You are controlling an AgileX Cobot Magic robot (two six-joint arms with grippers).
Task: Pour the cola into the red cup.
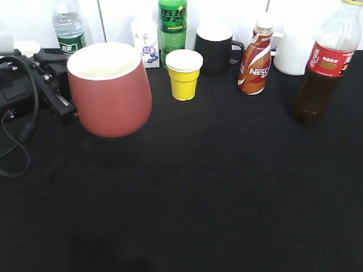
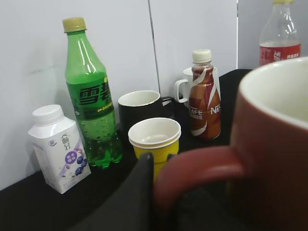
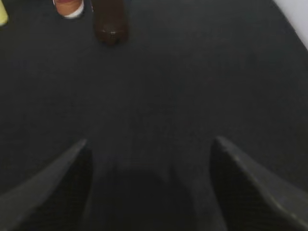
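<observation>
Left tool (image 1: 67, 107): at the far left of the counter, closed on the handle of the red cup; in the left wrist view a dark finger (image 2: 137, 192) lies against the handle loop.
Red cup (image 1: 109, 90): held up off the black counter (image 1: 215, 187), tipped slightly, white inside showing, its shadow on the cloth below; it fills the right side of the left wrist view (image 2: 269, 144).
Water bottle (image 1: 69, 27): far left, clear with a green label, against the white wall.
Small white carton (image 2: 57, 147): far side, just left of the green bottle, with a white cap.
Green bottle (image 1: 172, 25): far middle, upright, behind the yellow cup.
Yellow cup (image 1: 184, 73): upright just right of the red cup and apart from it, white rim.
Black mug (image 1: 215, 50): far side, right of the green bottle, handle to the right.
Brown and white coffee bottle (image 1: 255, 56): upright, right of the black mug.
White mug (image 1: 294, 52): far right, partly behind the coffee bottle.
Cola bottle (image 1: 323, 68): upright at the far right edge of the counter, red label, dark liquid filling the lower part; untouched, well apart from the red cup.
Right tool (image 3: 149, 187): open, its two dark fingers spread over bare counter, holding nothing; the cola bottle's base (image 3: 110, 24) is well ahead of it.
</observation>
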